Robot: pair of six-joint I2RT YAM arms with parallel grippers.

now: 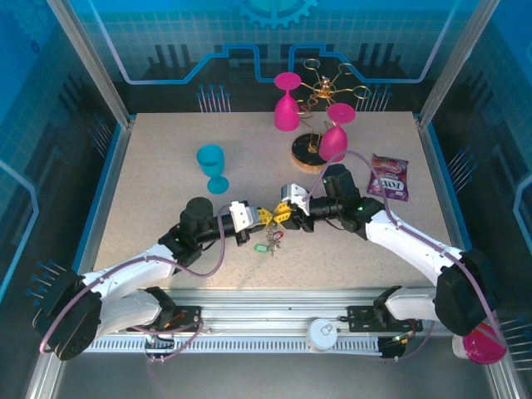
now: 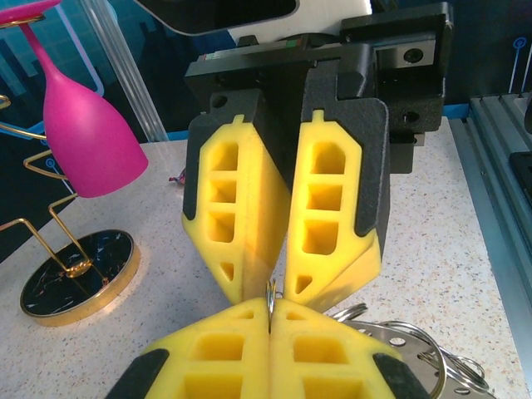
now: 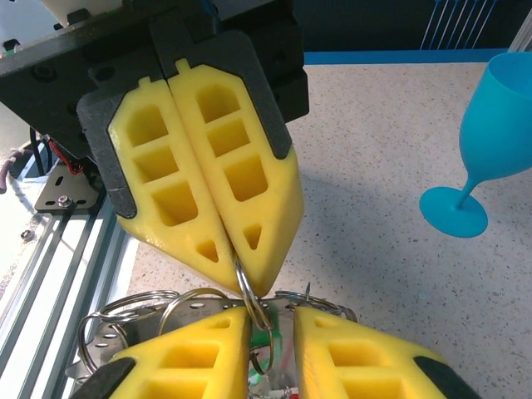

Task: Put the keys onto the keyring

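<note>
— Start at the left; what's on the speckled beige table (image 1: 158,208)?

— Item one: a turquoise plastic goblet (image 1: 212,169); upright, alone, well apart from the arms.

— Then the arms?

— Item two: the left gripper (image 1: 267,218), yellow-padded, reaching in towards mid-table; its fingers (image 3: 170,195) are pressed flat together, nipping the thin grey metal keyring (image 3: 247,291) at their very tips; from the left wrist the ring shows edge-on.

— And the keys?

— Item three: the bunch of small metal keys with green and red plastic tags (image 1: 268,242); just under the spot where the two grippers meet; silvery split rings (image 3: 125,320) crowd beside it in the wrist views; whether the bunch touches the table I cannot tell from here.

— The right side?

— Item four: the right gripper (image 1: 282,215), tip to tip with the left one; its yellow fingers (image 3: 183,357) sit slightly apart with the ring's wire between them; whether they press on it I cannot tell. Item five: a gold wire stand on a round dark-topped base (image 1: 306,154); two magenta goblets (image 1: 287,108) hang bowl-down from it. Item six: a purple snack packet (image 1: 388,176); flat, near the table's right edge.
</note>
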